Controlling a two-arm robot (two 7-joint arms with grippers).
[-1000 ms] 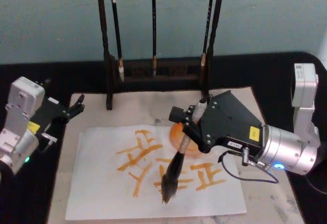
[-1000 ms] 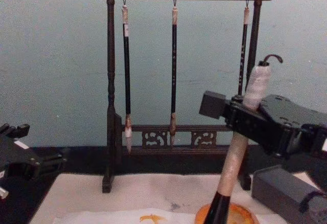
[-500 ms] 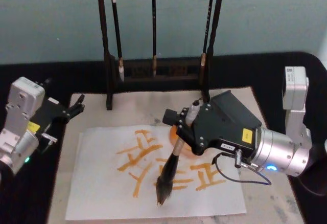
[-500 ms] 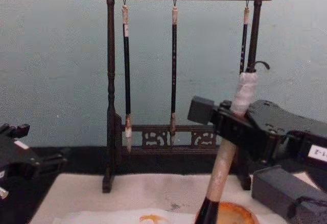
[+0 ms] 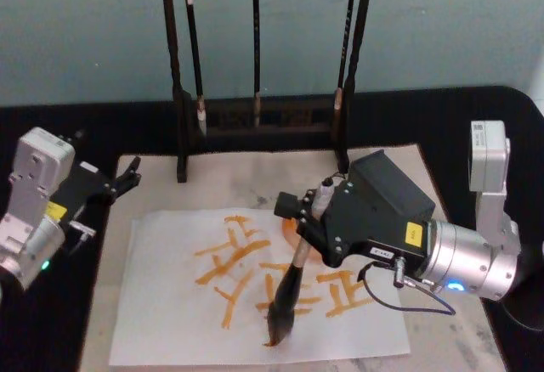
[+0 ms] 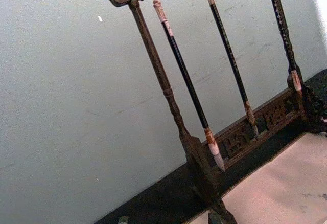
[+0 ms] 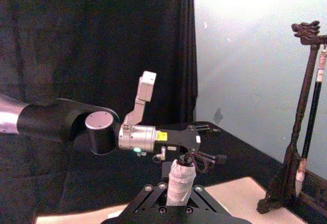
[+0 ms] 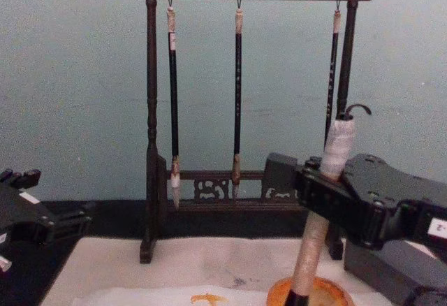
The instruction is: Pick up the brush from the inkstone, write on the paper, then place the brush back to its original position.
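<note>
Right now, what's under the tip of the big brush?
The brush, held in the right gripper, has its tip down on the paper, among orange strokes. Whatever mark lies directly under the bristles is covered by them. The left gripper is parked by the mat's left edge.

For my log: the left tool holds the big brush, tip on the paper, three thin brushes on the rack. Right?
No: the head view shows the right tool holding the big brush; the left tool is parked at the left. Tip on the paper, three thin brushes on the rack.
</note>
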